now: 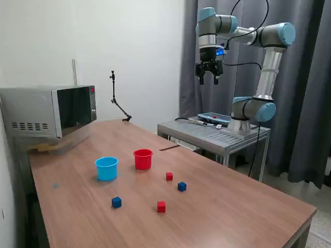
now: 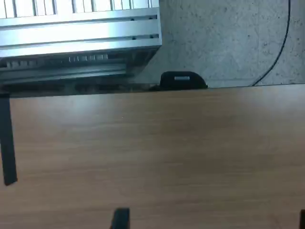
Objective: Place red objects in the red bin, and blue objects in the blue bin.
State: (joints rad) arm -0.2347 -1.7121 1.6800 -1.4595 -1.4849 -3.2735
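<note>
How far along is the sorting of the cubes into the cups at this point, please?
Nothing is sorted yet. Both red cubes and both blue cubes lie on the table, outside the red cup and blue cup. The gripper hangs high, open and empty. All four placements remain.

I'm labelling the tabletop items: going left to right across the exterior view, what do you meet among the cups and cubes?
Blue cup → blue cube → red cup → red cube → red cube → blue cube.
</note>
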